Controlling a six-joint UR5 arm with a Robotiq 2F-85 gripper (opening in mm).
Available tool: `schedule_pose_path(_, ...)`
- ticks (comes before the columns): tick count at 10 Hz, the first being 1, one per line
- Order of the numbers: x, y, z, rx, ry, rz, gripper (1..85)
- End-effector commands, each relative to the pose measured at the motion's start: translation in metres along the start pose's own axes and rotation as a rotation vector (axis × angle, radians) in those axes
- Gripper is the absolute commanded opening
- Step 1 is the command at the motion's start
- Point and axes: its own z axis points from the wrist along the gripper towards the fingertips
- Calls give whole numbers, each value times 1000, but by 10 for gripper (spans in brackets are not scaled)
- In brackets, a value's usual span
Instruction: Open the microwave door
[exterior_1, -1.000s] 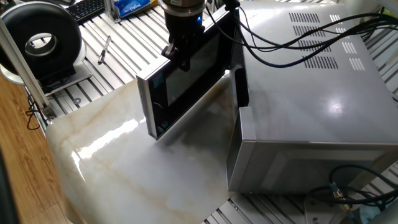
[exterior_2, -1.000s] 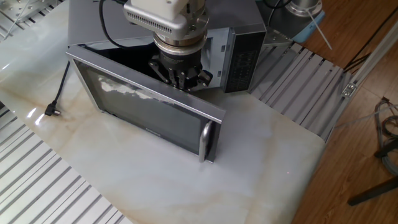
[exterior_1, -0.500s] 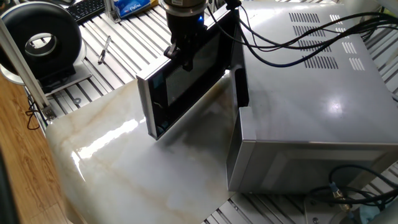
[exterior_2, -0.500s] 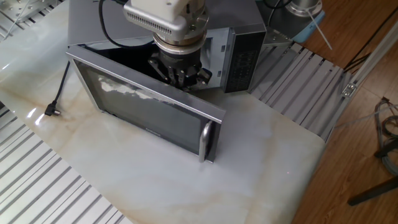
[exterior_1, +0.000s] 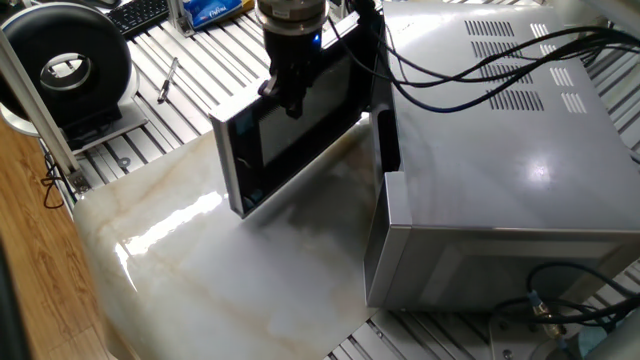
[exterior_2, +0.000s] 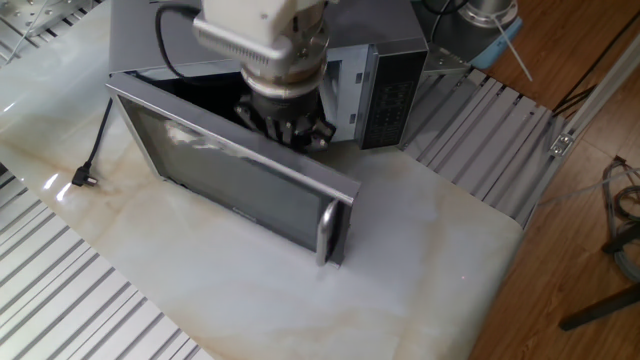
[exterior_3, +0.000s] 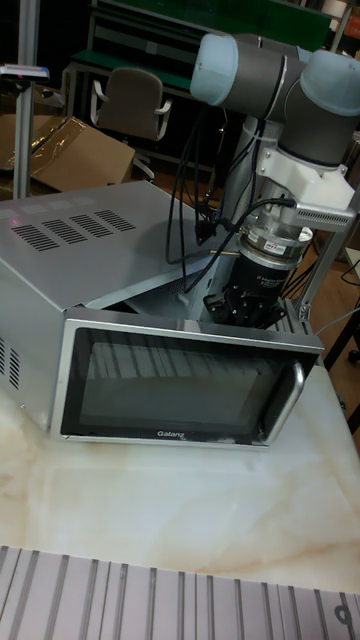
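Note:
The microwave (exterior_1: 500, 150) stands on the marble top, and the microwave door (exterior_1: 290, 150) is swung partly open, its free edge out from the body. In the other fixed view the door (exterior_2: 230, 175) shows its dark glass, with the silver handle (exterior_2: 325, 230) at its free end. My gripper (exterior_1: 290, 98) points down just behind the door's top edge, on its inner side, with the fingers together and nothing between them. The tall fixed view shows the gripper (exterior_3: 240, 310) behind the door (exterior_3: 170, 385), its tips hidden by the frame.
A round black ring device (exterior_1: 65, 65) and a keyboard (exterior_1: 140, 12) sit beyond the marble slab. A loose black cable plug (exterior_2: 85, 178) lies beside the door's hinge end. Robot cables (exterior_1: 470, 60) drape over the microwave top. A chair (exterior_3: 130, 100) stands far behind.
The door has swung a little further open, its free edge moving outward from the microwave. My gripper shifted the same way, staying against the door's inner side.

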Motion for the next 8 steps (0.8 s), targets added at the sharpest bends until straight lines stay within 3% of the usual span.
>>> schedule_pose_path(1, 3, 1, 3, -8, 1, 4, 10)
schedule_pose_path(4, 18, -10, -19, 8, 22, 2, 10)
schedule_pose_path(8, 8, -8, -9, 1, 6, 8, 10)
